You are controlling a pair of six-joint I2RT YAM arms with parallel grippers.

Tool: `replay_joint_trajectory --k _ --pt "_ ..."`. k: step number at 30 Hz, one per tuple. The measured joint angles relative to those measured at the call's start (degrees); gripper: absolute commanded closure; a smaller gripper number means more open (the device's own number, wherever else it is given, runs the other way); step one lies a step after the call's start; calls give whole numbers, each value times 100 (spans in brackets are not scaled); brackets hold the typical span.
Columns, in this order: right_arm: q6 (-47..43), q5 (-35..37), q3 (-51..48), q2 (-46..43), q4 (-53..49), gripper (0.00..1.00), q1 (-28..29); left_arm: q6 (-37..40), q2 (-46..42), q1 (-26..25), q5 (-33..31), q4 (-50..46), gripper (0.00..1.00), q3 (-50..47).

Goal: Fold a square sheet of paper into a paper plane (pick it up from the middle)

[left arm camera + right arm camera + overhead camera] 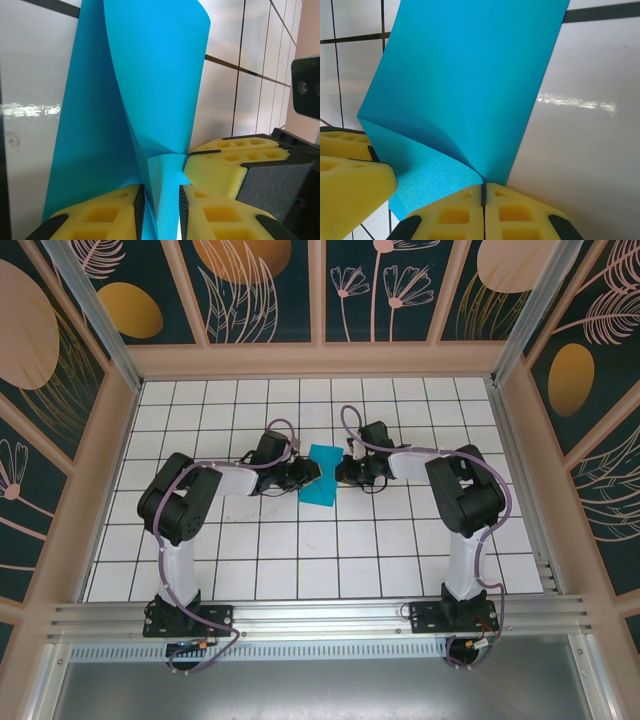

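1. Square sheet of paper (323, 475): lies on the far half of the desk (300, 560), mid-width, directly between the two tools. From above it reads as a slanted teal-blue four-sided shape.
2. Desk: glossy white tiles in a regular grid with dark joint lines. Light glares off the tiles in both wrist views. A ribbed metal rail (320, 618) runs along the near edge.
3. Room: pale wood-coloured frame. The wall panels (265, 290) on the left, far and right sides are dark teal with peach and orange plant motifs.
4. Paper: thin, plain and smooth, with straight edges. One layer lifts off the tiles in a soft curl over a flatter, faintly grainy layer.
5. Left tool (303, 474): at the sheet's left edge. Its yellow foam pads (100, 217) stand apart, with a strip of the sheet running through the gap, unclamped.
6. Right tool (347, 472): at the sheet's right edge. Its own pads (520, 215) are pressed together, pinching the paper at the seam.
7. Pads: moulded with square recesses and set on black finger bodies.
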Motion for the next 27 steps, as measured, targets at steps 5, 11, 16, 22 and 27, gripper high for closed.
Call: replay_joint_trajectory --k 5,11,16,22,27 --pt "44 -4 0 0 -2 90 -37 70 140 0 66 -4 81 105" --pt "214 44 -79 -129 20 64 -114 234 164 0 15 -13 92 177" --pt "481 503 -520 -970 157 47 -286 501 157 0 -155 -157 99 254" --pt "804 1394 -1128 -2127 660 34 -428 1062 -326 0 -688 -944 100 389" --pt "907 1985 -1556 -2603 870 22 -487 1707 -1095 0 -1539 -1971 100 809"
